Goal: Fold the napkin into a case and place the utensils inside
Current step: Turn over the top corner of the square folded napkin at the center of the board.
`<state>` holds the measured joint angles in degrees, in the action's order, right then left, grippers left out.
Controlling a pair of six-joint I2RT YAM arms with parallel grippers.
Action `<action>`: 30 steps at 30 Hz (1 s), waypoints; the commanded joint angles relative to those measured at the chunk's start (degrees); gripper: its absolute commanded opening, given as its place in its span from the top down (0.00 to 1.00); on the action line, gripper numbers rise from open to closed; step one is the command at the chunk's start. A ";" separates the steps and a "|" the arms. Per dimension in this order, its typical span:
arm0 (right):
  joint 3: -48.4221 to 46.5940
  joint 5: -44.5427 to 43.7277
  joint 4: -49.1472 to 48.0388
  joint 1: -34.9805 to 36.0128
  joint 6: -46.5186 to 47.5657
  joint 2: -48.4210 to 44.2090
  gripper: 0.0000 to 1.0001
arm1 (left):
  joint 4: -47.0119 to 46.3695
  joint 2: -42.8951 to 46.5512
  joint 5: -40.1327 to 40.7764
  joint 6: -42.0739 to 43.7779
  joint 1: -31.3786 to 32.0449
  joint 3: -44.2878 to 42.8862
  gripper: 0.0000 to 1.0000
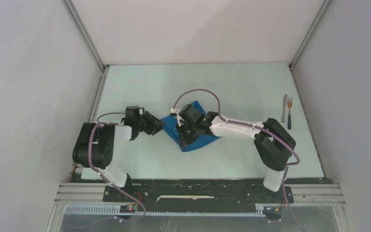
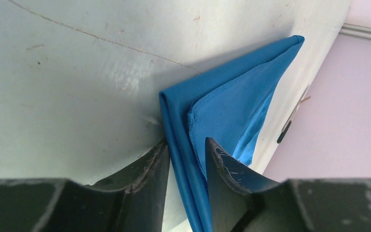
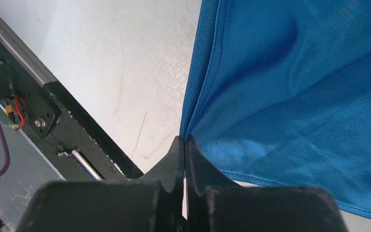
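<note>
The blue napkin (image 1: pixel 200 141) lies folded into a rough triangle at the table's middle, partly under the right arm. My left gripper (image 1: pixel 160 125) is at its left edge. In the left wrist view the fingers (image 2: pixel 186 141) straddle the doubled fold of the napkin (image 2: pixel 232 101), still apart, with a slit of table showing beside the cloth. My right gripper (image 1: pixel 186 139) is shut, pinching the napkin's (image 3: pixel 290 87) near edge between its tips (image 3: pixel 184 139). The silvery knife (image 1: pixel 284 107) and the dark-handled fork (image 1: pixel 289 113) lie side by side at the far right, away from both grippers.
Grey walls enclose the pale table (image 1: pixel 140 87) on the left, back and right. The black mounting rail (image 1: pixel 198 191) runs along the near edge, also visible in the right wrist view as the rail (image 3: pixel 77 130) close to the gripper.
</note>
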<state>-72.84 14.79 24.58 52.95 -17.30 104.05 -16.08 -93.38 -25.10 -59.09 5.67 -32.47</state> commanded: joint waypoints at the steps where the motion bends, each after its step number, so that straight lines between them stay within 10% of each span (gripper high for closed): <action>1: -0.11 1.27 -1.37 -0.29 -0.94 -2.71 1.00 | -0.80 -1.08 2.25 0.07 0.15 -1.75 0.62; 12: -0.11 1.67 -3.06 2.94 -2.10 -2.86 1.00 | 10.11 9.63 8.27 4.75 -1.09 -3.81 0.98; 24: -10.15 15.83 -24.50 17.85 -21.90 0.71 1.00 | 57.50 45.71 17.07 22.03 -20.40 -16.53 1.00; 30: -9.79 26.24 -47.11 18.93 -36.19 2.50 1.00 | 65.18 46.28 20.16 26.56 -22.21 -29.03 1.00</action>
<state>-83.74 26.72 -7.14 70.35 -40.23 105.67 45.60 -44.99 -10.63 -38.24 -15.81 -55.90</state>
